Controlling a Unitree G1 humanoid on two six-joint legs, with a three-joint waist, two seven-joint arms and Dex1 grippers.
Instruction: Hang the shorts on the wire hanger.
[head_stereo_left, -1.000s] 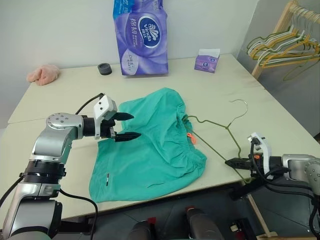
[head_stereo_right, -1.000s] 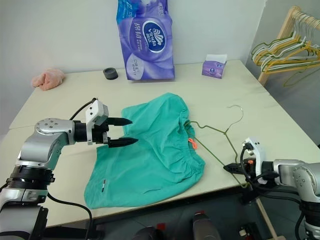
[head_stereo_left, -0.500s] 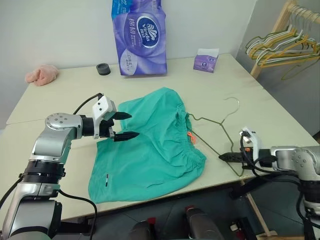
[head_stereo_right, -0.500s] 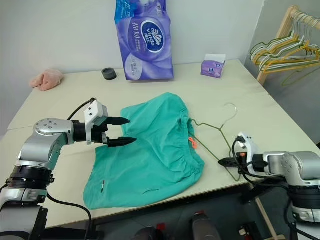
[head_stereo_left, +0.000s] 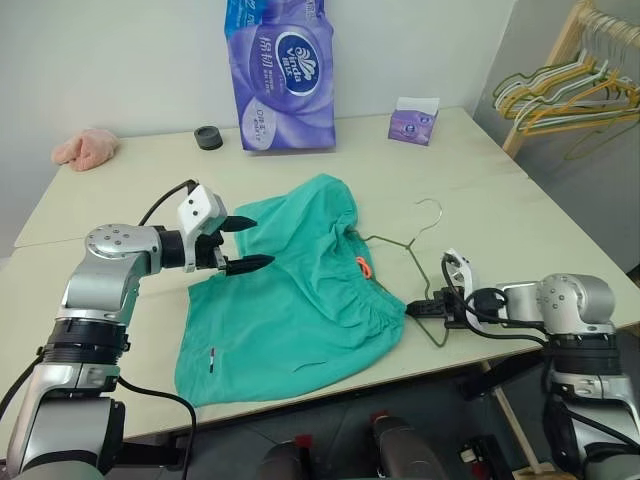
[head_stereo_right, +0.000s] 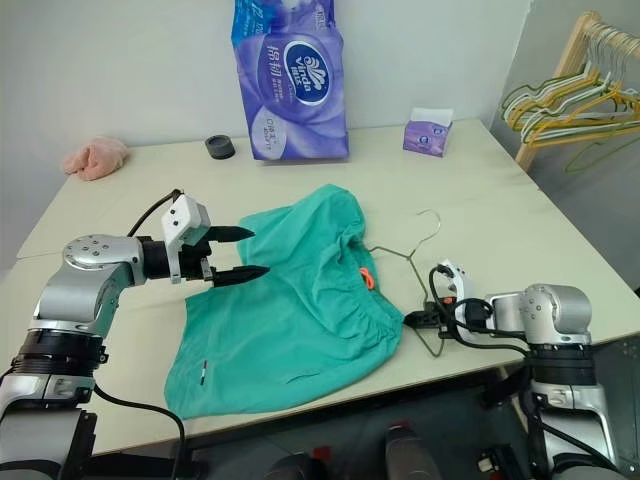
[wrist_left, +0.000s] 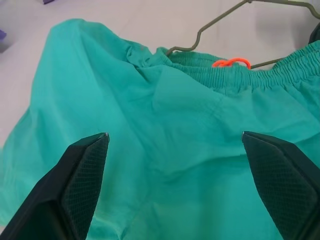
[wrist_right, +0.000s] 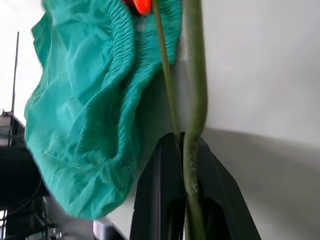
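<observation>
We note the shorts lying flat on the counter, the left gripper hovering over their left edge with jaws wide apart, and the right gripper with jaws clamped on the wire hanger beside the waistband.

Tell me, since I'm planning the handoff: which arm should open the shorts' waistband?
Left: its open tool hovers over the teal-green cloth shorts, while the right tool is shut on the thin olive-green wire hanger.
</observation>
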